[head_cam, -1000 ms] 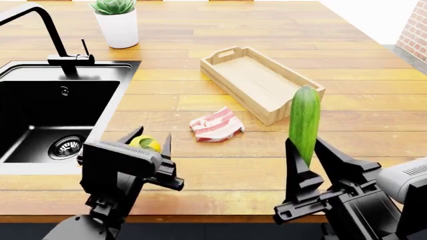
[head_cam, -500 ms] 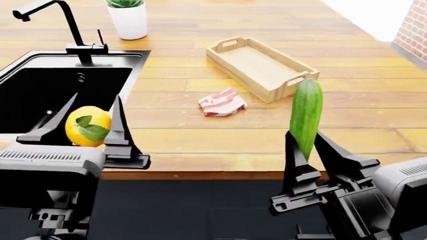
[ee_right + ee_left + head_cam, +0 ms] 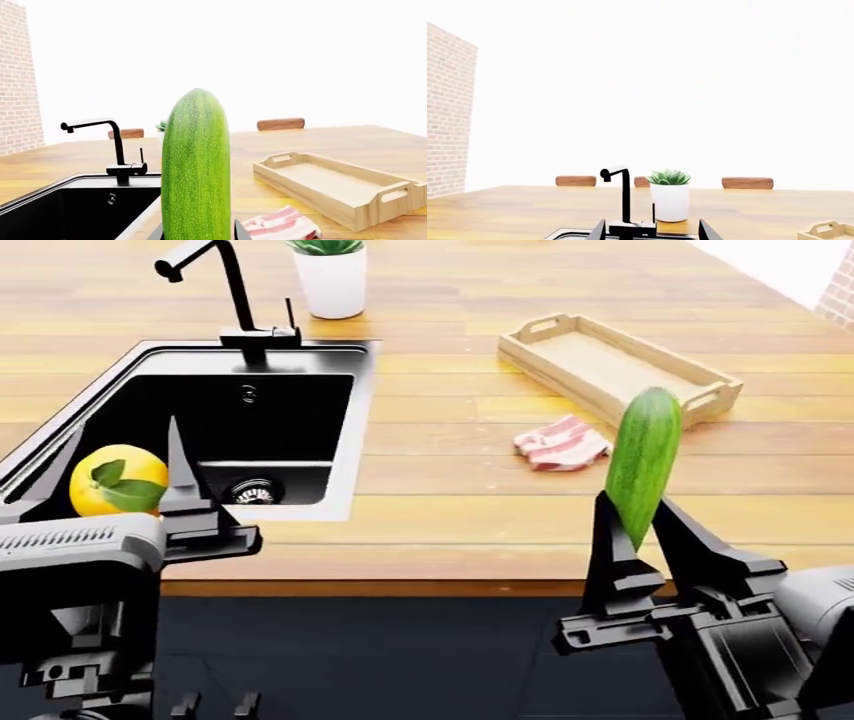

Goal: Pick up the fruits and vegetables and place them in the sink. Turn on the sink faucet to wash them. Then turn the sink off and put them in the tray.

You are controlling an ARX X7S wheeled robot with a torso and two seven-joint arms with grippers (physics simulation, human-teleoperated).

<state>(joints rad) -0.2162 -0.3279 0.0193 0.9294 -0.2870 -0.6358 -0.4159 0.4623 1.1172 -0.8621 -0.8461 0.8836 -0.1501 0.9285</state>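
My left gripper [image 3: 118, 488] is shut on the yellow lemon [image 3: 115, 480] with its green leaf, held in the air near the sink's front left corner. The lemon is hidden in the left wrist view, where only the fingertips [image 3: 598, 231] show. My right gripper [image 3: 637, 525] is shut on the green cucumber [image 3: 645, 462], held upright over the counter's front edge; it also fills the right wrist view [image 3: 195, 170]. The black sink [image 3: 362, 425] with its steel drain [image 3: 254, 490] lies between the arms. The black faucet [image 3: 235, 290] stands behind it. The wooden tray [image 3: 617, 366] is at the back right.
A pink-and-white bacon slab [image 3: 562, 443] lies on the wooden counter between sink and tray. A white plant pot [image 3: 332, 278] stands right of the faucet. Wooden chair backs [image 3: 747, 183] stand beyond the counter's far edge.
The left gripper has lifted the lemon off the counter. The view has shifted left, so the sink now sits nearer the middle. The right gripper still holds the cucumber upright.
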